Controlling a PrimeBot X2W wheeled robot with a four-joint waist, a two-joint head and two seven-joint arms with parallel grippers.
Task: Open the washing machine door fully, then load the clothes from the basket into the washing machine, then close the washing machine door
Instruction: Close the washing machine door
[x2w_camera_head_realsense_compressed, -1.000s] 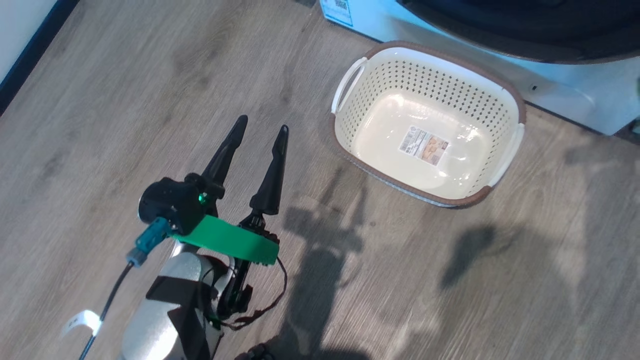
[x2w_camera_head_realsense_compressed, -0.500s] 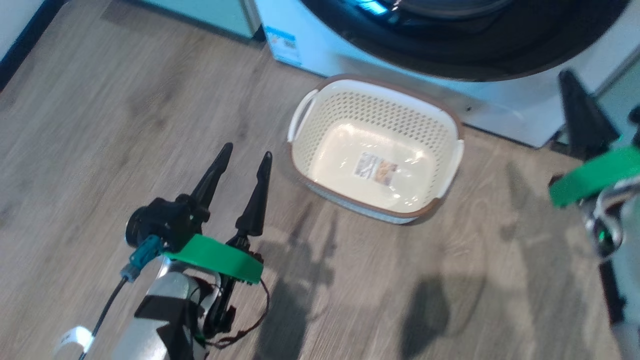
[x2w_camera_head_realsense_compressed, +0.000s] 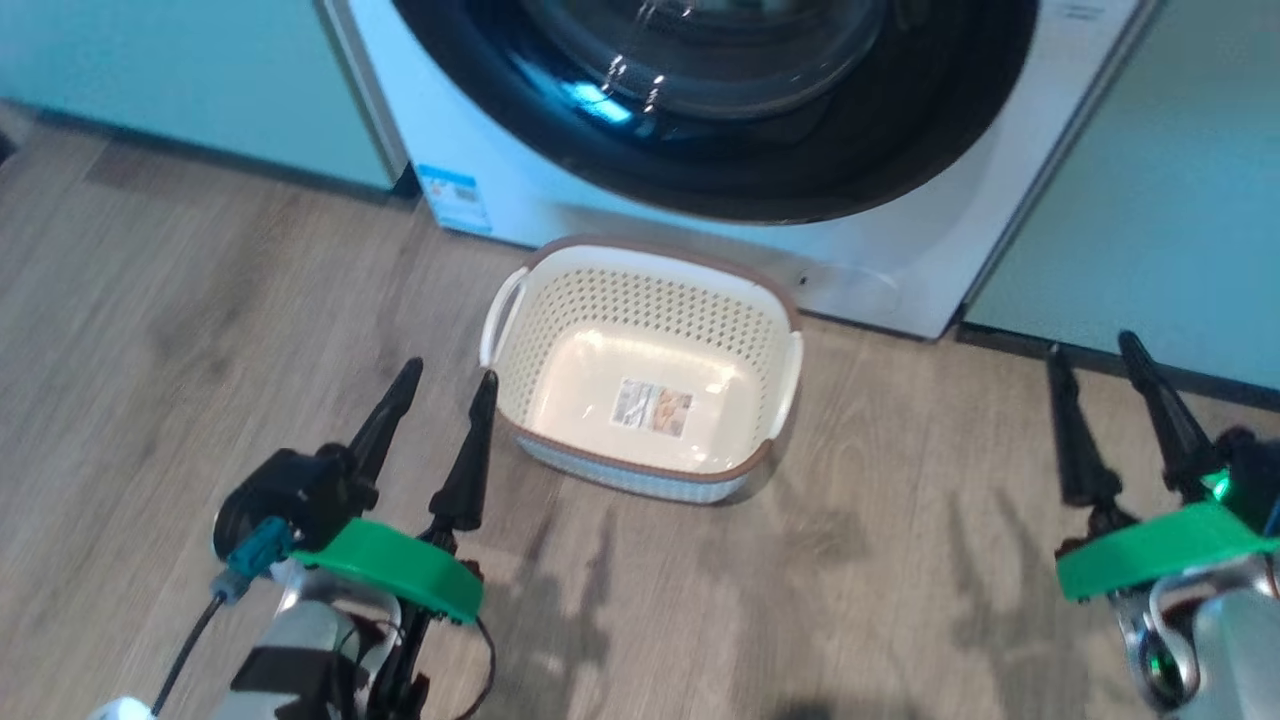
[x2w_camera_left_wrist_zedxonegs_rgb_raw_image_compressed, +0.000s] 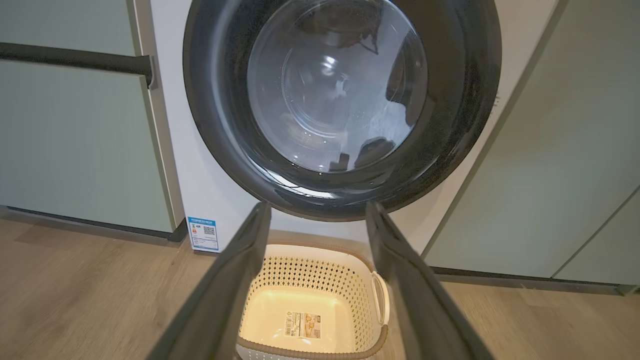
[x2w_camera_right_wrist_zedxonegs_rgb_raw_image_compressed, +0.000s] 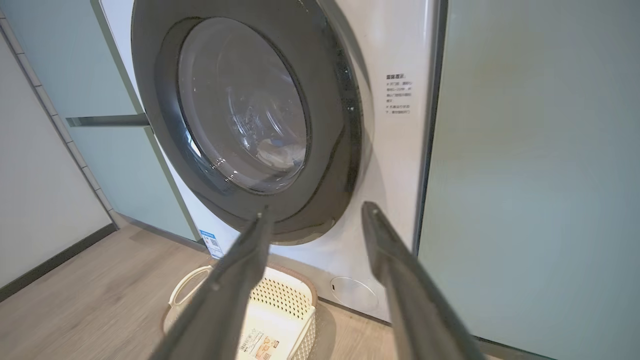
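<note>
Currently, on the head view, the big white front-loading washing machine (x2w_camera_head_realsense_compressed: 890, 255) stands at my 12 o'clock. Its large round glossy black door with the bulging clear glass window (x2w_camera_left_wrist_zedxonegs_rgb_raw_image_compressed: 342, 95) sits flush against the front, shut.

Small rectangular cream-white perforated plastic basket with a brown rim (x2w_camera_head_realsense_compressed: 650, 305): on the grey-brown wood-plank floor (x2w_camera_head_realsense_compressed: 180, 330), just in front of the machine, below the door. Its bottom is bare apart from a paper label (x2w_camera_head_realsense_compressed: 652, 407).

Blue-bordered QR sticker (x2w_camera_head_realsense_compressed: 455, 198): low on the machine front, at 10 o'clock from the basket. Round white cap (x2w_camera_right_wrist_zedxonegs_rgb_raw_image_compressed: 354, 293): at 2 o'clock from the basket. Pale green cabinet fronts (x2w_camera_head_realsense_compressed: 1150, 200) flank the machine at 9 and 3 o'clock.

Left pincer (x2w_camera_head_realsense_compressed: 448, 375): at my 7 o'clock, long dark fingers spread, nothing between them, tips near the basket's left handle but apart from it.

Right pincer (x2w_camera_head_realsense_compressed: 1090, 345): at my 4 o'clock, fingers spread too, gripping nothing, well apart from the basket.

Right wrist view: a pale crumpled patch (x2w_camera_right_wrist_zedxonegs_rgb_raw_image_compressed: 275, 152) shows behind the glass. I cannot tell what it is.
</note>
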